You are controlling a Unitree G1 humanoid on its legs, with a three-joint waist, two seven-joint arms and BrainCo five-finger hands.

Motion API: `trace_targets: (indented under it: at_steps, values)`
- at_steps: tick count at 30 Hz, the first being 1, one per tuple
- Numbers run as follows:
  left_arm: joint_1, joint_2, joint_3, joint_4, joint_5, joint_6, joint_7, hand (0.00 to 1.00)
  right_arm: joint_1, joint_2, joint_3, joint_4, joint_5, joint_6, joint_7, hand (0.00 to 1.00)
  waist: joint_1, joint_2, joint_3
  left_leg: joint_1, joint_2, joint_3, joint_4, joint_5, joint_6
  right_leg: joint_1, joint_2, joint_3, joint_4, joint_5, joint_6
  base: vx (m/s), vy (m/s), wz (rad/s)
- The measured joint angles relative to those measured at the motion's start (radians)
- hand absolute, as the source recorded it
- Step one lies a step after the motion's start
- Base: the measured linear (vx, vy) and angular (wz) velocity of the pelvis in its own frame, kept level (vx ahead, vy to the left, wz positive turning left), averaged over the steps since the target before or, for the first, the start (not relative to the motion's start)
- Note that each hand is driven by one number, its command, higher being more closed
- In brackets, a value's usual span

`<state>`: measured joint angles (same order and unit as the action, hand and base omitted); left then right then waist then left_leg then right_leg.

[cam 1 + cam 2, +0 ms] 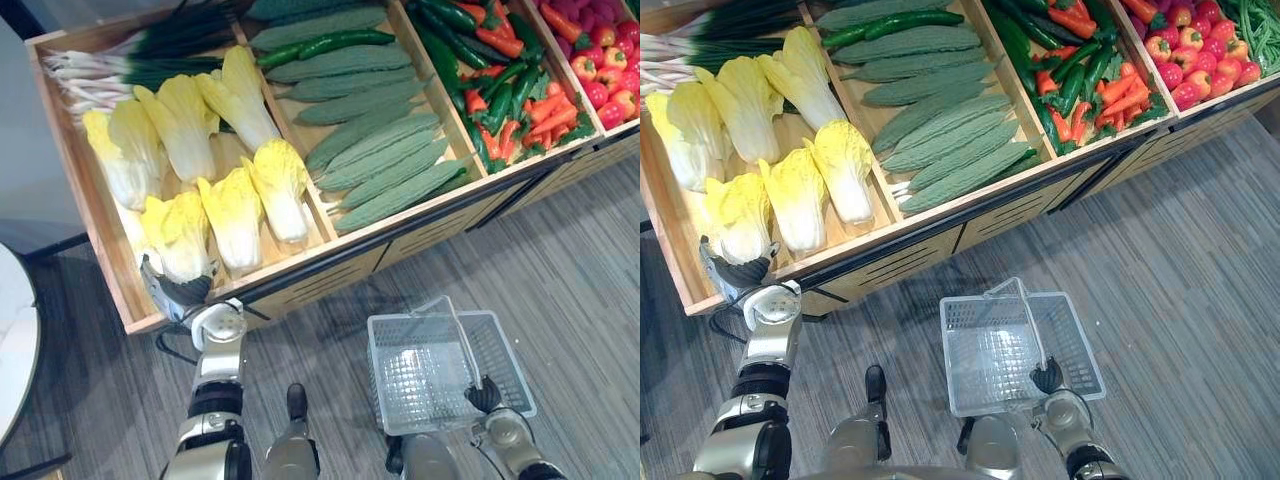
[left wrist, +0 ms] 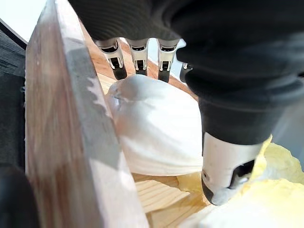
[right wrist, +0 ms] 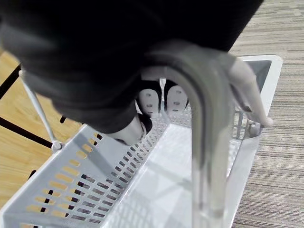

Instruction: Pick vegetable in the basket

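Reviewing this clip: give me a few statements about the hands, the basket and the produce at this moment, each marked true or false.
1. The basket is empty. True.
2. The right hand is curled round the basket's handle. True.
3. The left hand reaches over the green gourds. False: its straight fingers are over the white base of a cabbage at the front of the leftmost compartment.
4. The basket rests on top of the produce. False: it is in front of the display, over the floor.
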<state>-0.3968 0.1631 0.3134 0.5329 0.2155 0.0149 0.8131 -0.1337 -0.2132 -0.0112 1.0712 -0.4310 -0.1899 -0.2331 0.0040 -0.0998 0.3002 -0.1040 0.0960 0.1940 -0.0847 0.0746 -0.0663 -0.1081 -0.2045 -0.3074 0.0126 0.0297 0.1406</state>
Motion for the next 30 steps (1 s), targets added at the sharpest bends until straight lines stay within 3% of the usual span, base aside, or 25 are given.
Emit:
trace_targets:
  at_steps: [12,13,20,30]
  values:
    - [-0.125,0.056,0.049,0.044,-0.018,0.016,0.004,0.00,-0.034,0.000,0.025,-0.032,0.001,-0.022,0.000,1.00,0.002,-0.024,0.057,-0.060,0.008,0.017,0.030,0.000,0.000,-0.084,-0.004,0.042,0.054,-0.002,-0.001,0.00,0.002,-0.04]
    - [-0.136,0.066,0.049,0.063,-0.019,0.014,0.004,1.00,-0.034,0.000,0.028,-0.035,0.001,-0.023,0.000,1.00,0.002,-0.024,0.057,-0.066,0.008,0.017,0.034,0.000,0.000,-0.091,-0.005,0.043,0.056,-0.002,-0.001,0.00,0.000,0.00]
    - [-0.199,0.109,0.055,0.142,-0.055,-0.021,0.001,1.00,-0.045,0.000,0.060,-0.038,0.003,-0.034,-0.001,1.00,0.005,-0.027,0.070,-0.086,0.013,0.023,0.045,0.000,0.000,-0.116,-0.003,0.053,0.067,-0.002,-0.001,0.00,0.000,-0.01]
    - [-0.249,0.140,0.078,0.227,-0.110,-0.028,-0.011,1.00,-0.047,0.000,0.065,-0.037,0.007,-0.033,0.000,1.00,0.014,-0.031,0.073,-0.084,0.013,0.039,0.049,0.001,-0.001,-0.130,-0.005,0.073,0.085,-0.001,-0.001,0.01,0.007,-0.04]
